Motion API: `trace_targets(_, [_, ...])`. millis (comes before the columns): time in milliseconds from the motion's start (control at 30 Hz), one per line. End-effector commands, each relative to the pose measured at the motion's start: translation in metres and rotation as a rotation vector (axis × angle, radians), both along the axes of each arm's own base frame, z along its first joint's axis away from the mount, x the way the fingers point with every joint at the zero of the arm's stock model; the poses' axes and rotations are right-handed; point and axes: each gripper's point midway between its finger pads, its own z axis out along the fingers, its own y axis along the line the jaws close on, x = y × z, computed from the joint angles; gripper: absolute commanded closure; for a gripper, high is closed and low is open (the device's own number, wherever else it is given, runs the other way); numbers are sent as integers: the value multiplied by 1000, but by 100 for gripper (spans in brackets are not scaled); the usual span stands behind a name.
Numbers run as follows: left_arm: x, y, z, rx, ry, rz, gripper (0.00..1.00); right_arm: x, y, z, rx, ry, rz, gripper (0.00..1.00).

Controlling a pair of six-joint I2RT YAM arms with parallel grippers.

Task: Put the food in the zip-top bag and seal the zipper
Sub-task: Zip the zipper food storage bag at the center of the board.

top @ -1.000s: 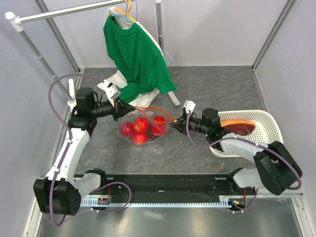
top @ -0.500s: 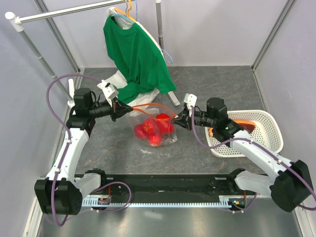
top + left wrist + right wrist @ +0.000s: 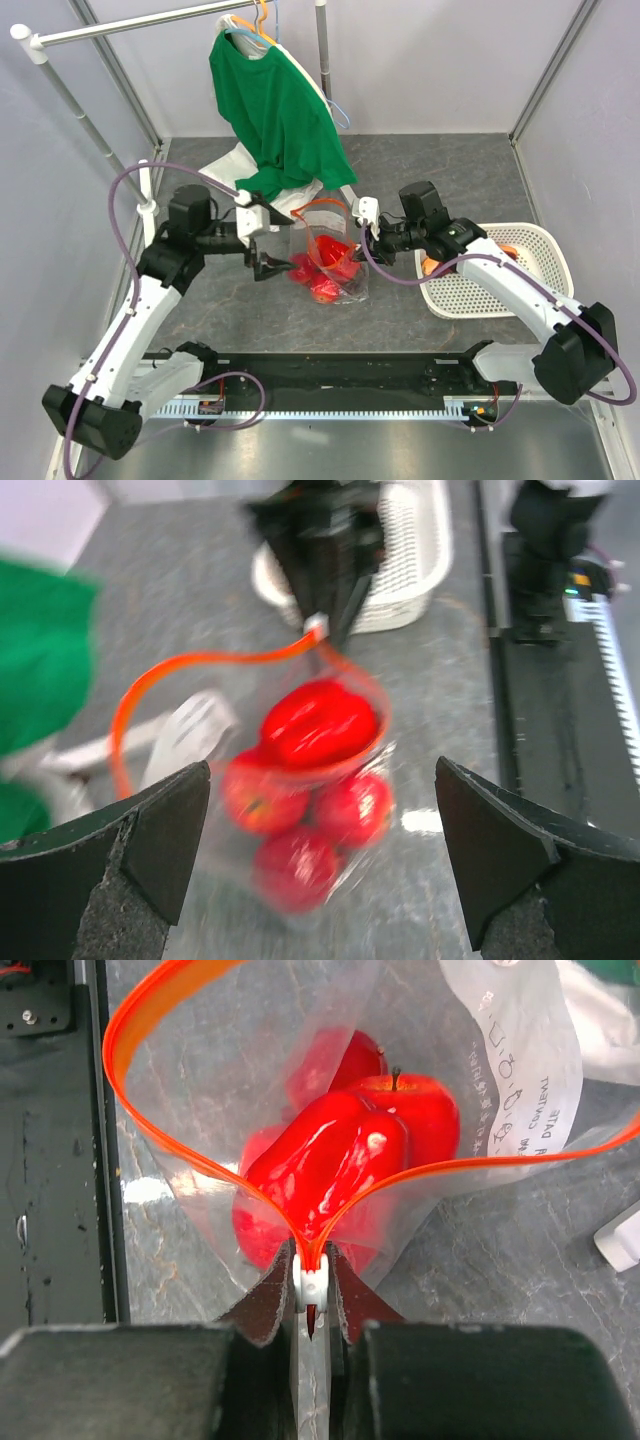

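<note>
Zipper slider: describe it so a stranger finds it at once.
In front of the green shirt, a clear bag of red food sits mid-table. Follow its orange strip to where both sides meet, in the right gripper. The slider is the tiny white knob there, the only white piece on the orange.

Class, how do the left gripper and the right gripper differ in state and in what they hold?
The left gripper is wide open; the right gripper is shut. The left holds nothing; the right pinches the zipper at its white slider. Both face the zip-top bag.
</note>
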Motion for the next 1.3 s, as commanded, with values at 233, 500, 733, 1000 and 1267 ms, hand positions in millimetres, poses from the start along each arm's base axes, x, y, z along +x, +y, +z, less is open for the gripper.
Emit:
trace_targets(233, [-7, -68, 12, 37, -123, -106, 7, -8, 0, 42, 51, -88, 38, 100])
trace_targets(500, [-4, -97, 9, 12, -216, -86, 6, -7, 2, 52, 71, -115, 49, 100])
trace_targets(733, [4, -111, -3, 24, -285, -126, 6, -11, 4, 58, 87, -143, 79, 100])
trace_targets(1000, [12, -123, -15, 43, -300, -161, 24, -22, 9, 62, 93, -176, 122, 100])
trace_targets(1267, [17, -125, -35, 102, -291, -182, 37, -27, 12, 62, 76, -238, 170, 100])
